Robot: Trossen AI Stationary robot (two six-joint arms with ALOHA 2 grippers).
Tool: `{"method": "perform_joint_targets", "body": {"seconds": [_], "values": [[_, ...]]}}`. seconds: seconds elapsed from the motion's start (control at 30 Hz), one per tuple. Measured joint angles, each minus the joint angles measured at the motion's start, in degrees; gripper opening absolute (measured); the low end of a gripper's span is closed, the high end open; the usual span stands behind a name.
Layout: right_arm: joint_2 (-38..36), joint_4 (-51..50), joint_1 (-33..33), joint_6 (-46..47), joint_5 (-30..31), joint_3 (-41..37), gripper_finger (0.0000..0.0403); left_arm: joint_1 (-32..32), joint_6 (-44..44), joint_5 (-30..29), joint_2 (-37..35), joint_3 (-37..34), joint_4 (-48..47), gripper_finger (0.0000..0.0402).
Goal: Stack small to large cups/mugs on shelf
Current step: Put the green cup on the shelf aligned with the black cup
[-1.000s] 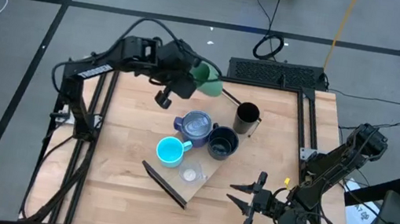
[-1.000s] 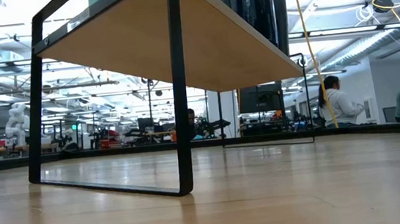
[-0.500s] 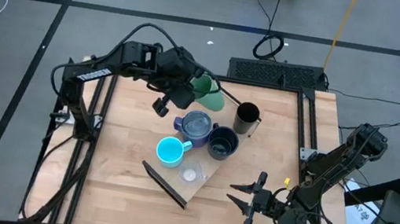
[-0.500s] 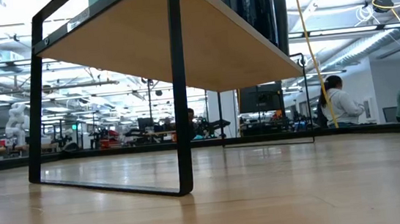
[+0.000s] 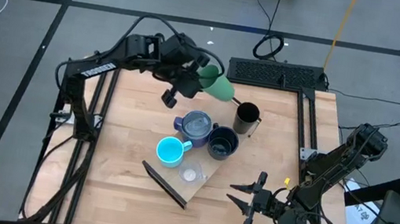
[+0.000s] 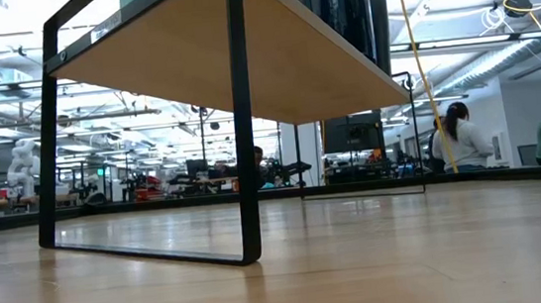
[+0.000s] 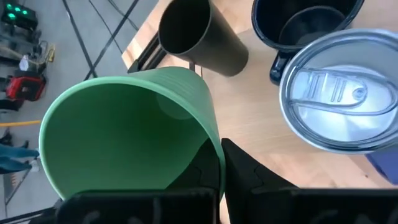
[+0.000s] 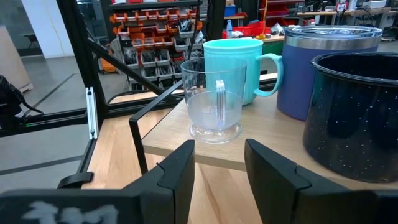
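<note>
My left gripper point(image 5: 202, 77) is shut on the green tumbler point(image 5: 218, 87), held tipped on its side above the table's far part, just left of the tall black cup point(image 5: 246, 119). The light-wood shelf point(image 5: 205, 170) runs slantwise across the table's middle. On it stand the tall black cup, the wide black mug point(image 5: 222, 142), the lidded blue-purple mug point(image 5: 196, 126), the cyan mug point(image 5: 169, 151) and the tiny clear cup point(image 5: 190, 176). My right gripper point(image 5: 239, 198) is open and empty near the table's right front, facing the shelf's clear-cup end point(image 8: 214, 106). My left gripper pinches the green tumbler's wall at its rim point(image 7: 210, 147), with one finger point(image 7: 249, 177) outside and the other inside the mouth. The tumbler is lifted clear and tipped, its base pointing toward the table's right edge and the tall black cup point(image 7: 199, 37).
The shelf stands on thin dark brackets point(image 6: 241, 124), with open room beneath it. Dark frame rails point(image 5: 306, 120) run along the table's sides. People sit far behind the table in the low view point(image 6: 461, 143). Bare tabletop lies at the near left point(image 5: 112, 194).
My left gripper has carried the green tumbler toward the table's right edge, closer to the tall black cup, still shut on it and clear of the table. The tumbler lies more on its side than before.
</note>
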Motion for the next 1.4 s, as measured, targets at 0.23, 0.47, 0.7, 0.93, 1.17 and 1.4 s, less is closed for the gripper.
{"method": "perform_joint_targets", "body": {"seconds": [0.23,0.47,0.7,0.93,1.17,1.4], "values": [[0.0,0.0,0.0,0.0,0.0,0.0,0.013,1.0,1.2,2.4,1.5,0.0,-0.1,0.0001],[0.0,0.0,0.0,0.0,0.0,0.0,0.013,2.0,3.2,2.4,3.1,0.0,0.1,0.0002],[0.0,0.0,0.0,0.0,0.0,0.0,0.013,2.3,3.4,2.4,3.0,0.0,0.1,0.0006],[0.0,-0.5,0.0,0.0,0.0,0.0,0.013,2.3,3.6,2.4,3.0,0.0,-0.9,0.0007],[0.0,-0.5,0.0,0.0,0.0,0.0,0.013,2.2,4.2,2.4,3.0,0.0,-1.8,0.0006],[0.0,-0.5,0.0,0.0,0.0,0.0,0.013,2.2,6.0,2.7,3.0,0.0,-2.4,0.0007]]}}
